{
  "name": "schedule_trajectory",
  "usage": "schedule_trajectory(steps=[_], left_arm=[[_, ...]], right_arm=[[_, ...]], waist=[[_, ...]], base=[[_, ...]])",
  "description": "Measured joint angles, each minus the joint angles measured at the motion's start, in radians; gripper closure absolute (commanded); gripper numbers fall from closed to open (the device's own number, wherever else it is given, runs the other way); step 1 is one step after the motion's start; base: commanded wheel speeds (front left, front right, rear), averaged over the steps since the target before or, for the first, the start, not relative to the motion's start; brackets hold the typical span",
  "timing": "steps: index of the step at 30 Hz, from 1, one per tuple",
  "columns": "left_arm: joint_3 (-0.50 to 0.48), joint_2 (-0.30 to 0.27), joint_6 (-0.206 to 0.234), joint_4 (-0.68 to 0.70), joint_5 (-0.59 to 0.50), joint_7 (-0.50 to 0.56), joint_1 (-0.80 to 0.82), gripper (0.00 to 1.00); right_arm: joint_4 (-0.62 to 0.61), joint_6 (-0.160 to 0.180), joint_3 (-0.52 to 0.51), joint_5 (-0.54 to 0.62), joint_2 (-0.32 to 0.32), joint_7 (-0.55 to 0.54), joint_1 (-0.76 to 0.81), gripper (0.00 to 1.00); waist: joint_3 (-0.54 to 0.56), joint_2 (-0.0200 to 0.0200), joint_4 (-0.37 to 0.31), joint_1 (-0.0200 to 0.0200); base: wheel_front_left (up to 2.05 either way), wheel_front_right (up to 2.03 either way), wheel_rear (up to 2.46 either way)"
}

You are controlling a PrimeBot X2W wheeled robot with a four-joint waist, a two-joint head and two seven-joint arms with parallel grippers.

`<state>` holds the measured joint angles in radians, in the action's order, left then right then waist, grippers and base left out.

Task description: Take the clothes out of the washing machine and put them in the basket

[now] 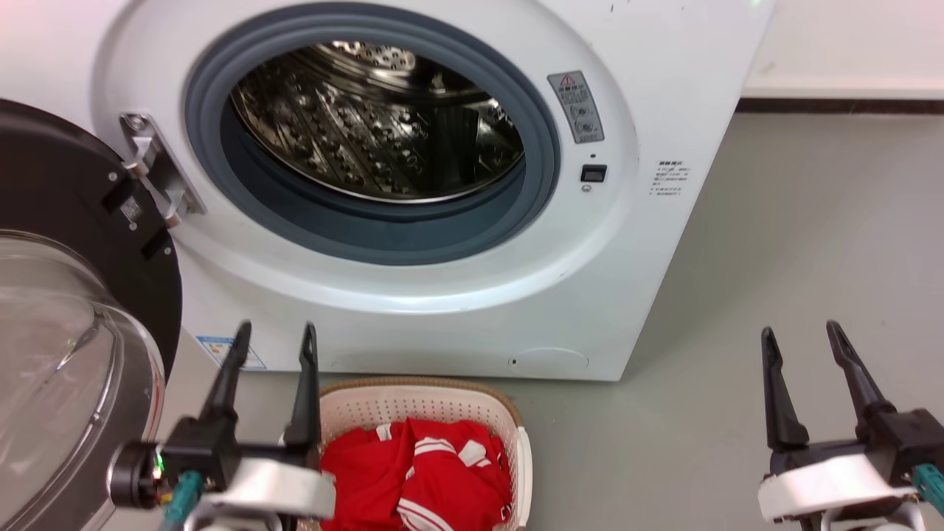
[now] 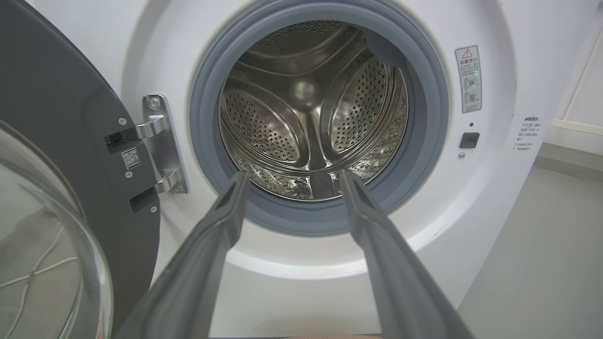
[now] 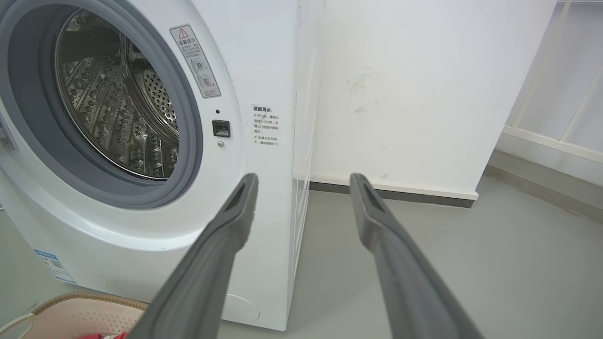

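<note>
The white washing machine stands with its door swung open and its steel drum bare of fabric in every view. Below it on the floor sits the cream basket, holding the red clothes with white stripes. My left gripper hovers open just left of the basket, fingers pointing at the washer front. In the left wrist view the left gripper frames the drum. My right gripper is open over bare floor to the right; the right wrist view shows the right gripper aimed past the washer's corner.
The open door, black frame with a domed glass, juts out at the left beside my left arm. Grey floor stretches right of the machine to a white wall with a dark skirting. A corner of the basket rim shows at lower left.
</note>
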<state>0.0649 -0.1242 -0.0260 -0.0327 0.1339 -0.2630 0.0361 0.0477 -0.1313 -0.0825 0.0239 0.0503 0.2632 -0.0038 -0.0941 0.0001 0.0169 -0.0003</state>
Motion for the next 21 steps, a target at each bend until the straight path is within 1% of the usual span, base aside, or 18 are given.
schedule_trajectory(steps=[4, 8, 11, 13, 21], left_arm=[[-0.013, 0.022, 0.001, 0.012, -0.012, 0.000, -0.064, 0.00], [-0.035, 0.026, -0.009, 0.014, -0.034, 0.000, -0.098, 0.00], [-0.040, 0.035, -0.008, 0.007, -0.056, 0.000, -0.118, 0.00], [-0.053, 0.041, 0.001, 0.005, -0.057, 0.000, -0.125, 0.00], [-0.066, 0.051, 0.000, 0.000, -0.078, 0.000, -0.132, 0.00]], right_arm=[[-0.001, 0.000, -0.005, -0.020, 0.000, 0.000, 0.034, 0.00], [0.000, 0.000, -0.006, -0.035, 0.000, 0.000, 0.056, 0.00], [0.001, 0.000, -0.004, -0.041, 0.000, 0.000, 0.067, 0.00], [0.002, 0.000, -0.003, -0.041, 0.000, 0.000, 0.068, 0.00], [0.001, 0.000, 0.002, -0.042, 0.000, 0.000, 0.068, 0.00]], waist=[[0.032, 0.0000, 0.003, 0.0000], [0.055, -0.0001, 0.000, 0.0001], [0.069, -0.0001, -0.003, 0.0001], [0.075, -0.0001, -0.006, 0.0001], [0.080, -0.0001, -0.015, 0.0002]], base=[[0.00, 0.00, 0.00], [0.00, 0.00, 0.00], [0.00, 0.00, 0.00], [0.00, 0.00, 0.00], [0.00, 0.00, 0.00]])
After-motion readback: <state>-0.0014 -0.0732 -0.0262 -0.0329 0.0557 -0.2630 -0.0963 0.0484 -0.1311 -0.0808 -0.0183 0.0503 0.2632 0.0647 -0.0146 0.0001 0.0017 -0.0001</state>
